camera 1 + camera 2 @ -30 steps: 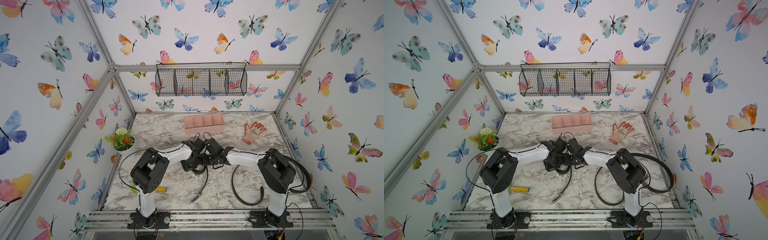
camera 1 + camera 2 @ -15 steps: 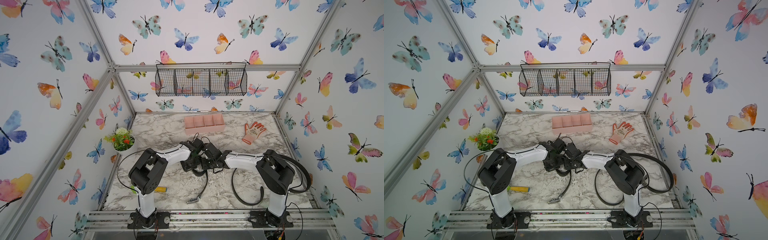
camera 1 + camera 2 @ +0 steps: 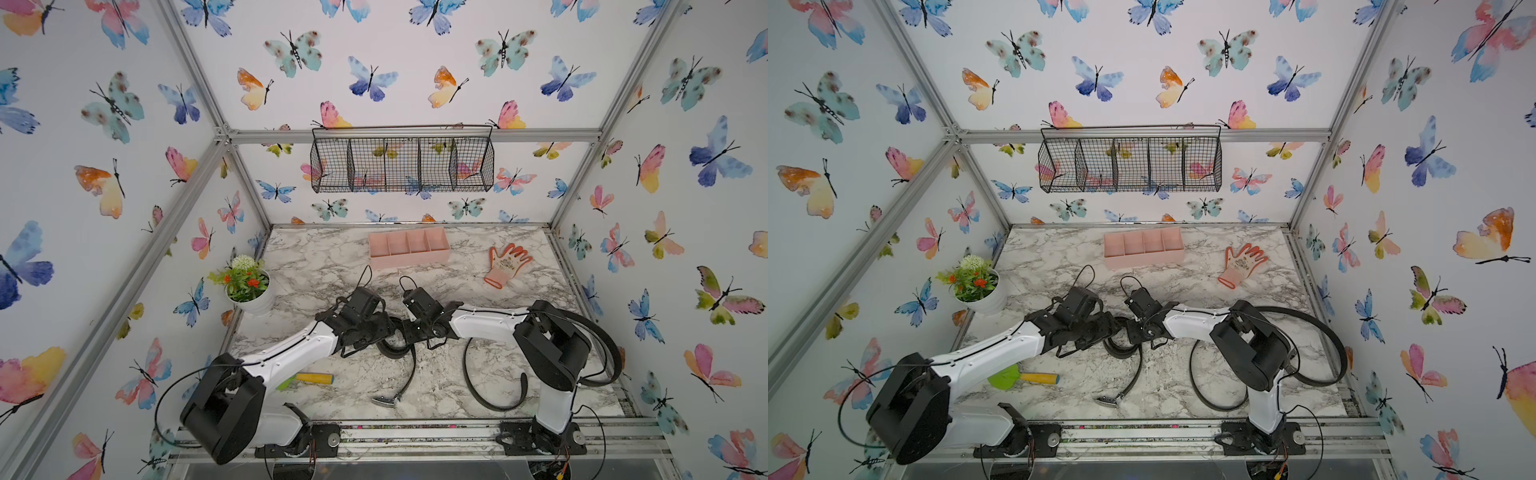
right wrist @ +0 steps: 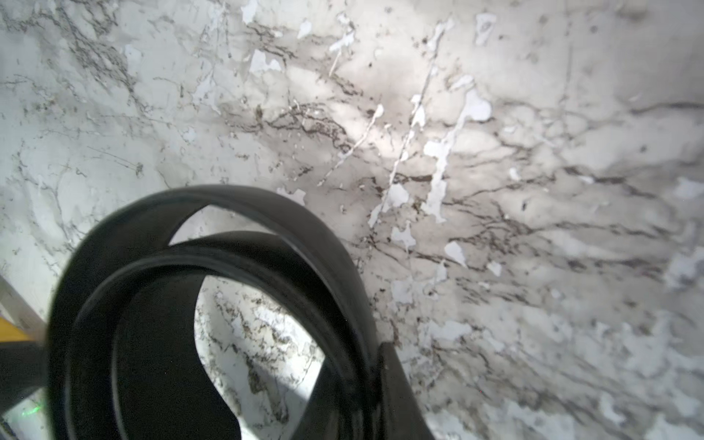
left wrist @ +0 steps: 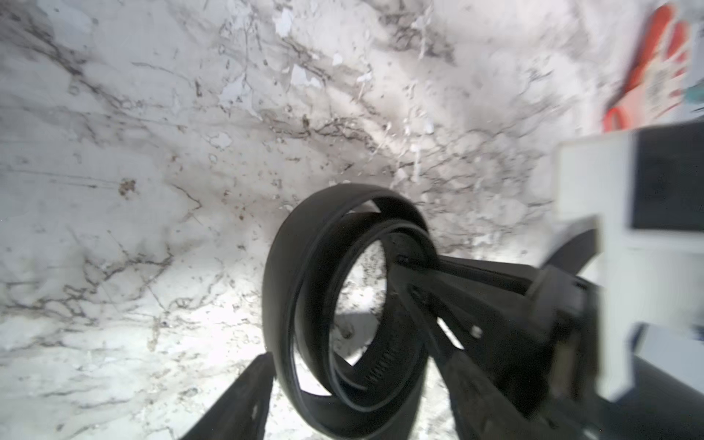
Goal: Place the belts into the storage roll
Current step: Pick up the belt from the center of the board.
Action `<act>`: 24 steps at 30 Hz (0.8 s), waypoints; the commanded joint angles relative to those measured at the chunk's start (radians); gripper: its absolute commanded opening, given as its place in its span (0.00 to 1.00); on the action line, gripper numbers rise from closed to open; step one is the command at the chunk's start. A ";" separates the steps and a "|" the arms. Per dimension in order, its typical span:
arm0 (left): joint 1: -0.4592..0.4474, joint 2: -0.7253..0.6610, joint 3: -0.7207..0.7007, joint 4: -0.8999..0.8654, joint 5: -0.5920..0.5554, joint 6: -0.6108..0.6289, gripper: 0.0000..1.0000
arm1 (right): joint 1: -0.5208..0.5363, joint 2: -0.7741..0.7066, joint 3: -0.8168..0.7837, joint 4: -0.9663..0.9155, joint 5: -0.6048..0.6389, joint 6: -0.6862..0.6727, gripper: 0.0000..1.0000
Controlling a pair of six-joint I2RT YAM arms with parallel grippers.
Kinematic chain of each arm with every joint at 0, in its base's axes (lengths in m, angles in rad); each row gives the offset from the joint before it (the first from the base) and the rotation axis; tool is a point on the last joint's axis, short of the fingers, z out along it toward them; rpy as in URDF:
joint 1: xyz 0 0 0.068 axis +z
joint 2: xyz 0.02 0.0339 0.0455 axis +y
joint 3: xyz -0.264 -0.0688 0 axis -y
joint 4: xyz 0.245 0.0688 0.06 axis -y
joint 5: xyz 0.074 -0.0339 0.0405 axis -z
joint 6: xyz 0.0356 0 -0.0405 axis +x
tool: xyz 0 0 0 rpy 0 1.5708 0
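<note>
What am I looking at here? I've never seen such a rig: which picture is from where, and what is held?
Two robot arms stand at the near edge of a marble table. Both top views look down from overhead; each wrist view comes from a camera on one arm. The right end effector pinches a partly coiled black belt, whose buckle end trails on the table; the left end effector is open around the coil. A second belt, an empty pink tray, glove, flower pot and yellow-handled tool lie about; a wire basket hangs behind.
</note>
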 commanded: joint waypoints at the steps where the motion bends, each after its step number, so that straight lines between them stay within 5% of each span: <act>1: 0.081 -0.133 -0.060 0.074 0.117 0.073 0.94 | -0.007 -0.023 -0.022 -0.024 0.012 -0.057 0.03; 3: 0.137 -0.173 -0.072 0.044 0.167 0.123 1.00 | -0.008 -0.041 -0.030 -0.003 0.021 -0.093 0.04; 9: 0.340 -0.126 -0.060 -0.052 0.473 0.331 0.98 | -0.014 -0.110 -0.042 0.060 0.020 -0.310 0.03; 24: 0.333 -0.040 0.073 -0.074 0.788 0.581 0.96 | -0.016 -0.303 -0.104 0.110 0.000 -0.792 0.03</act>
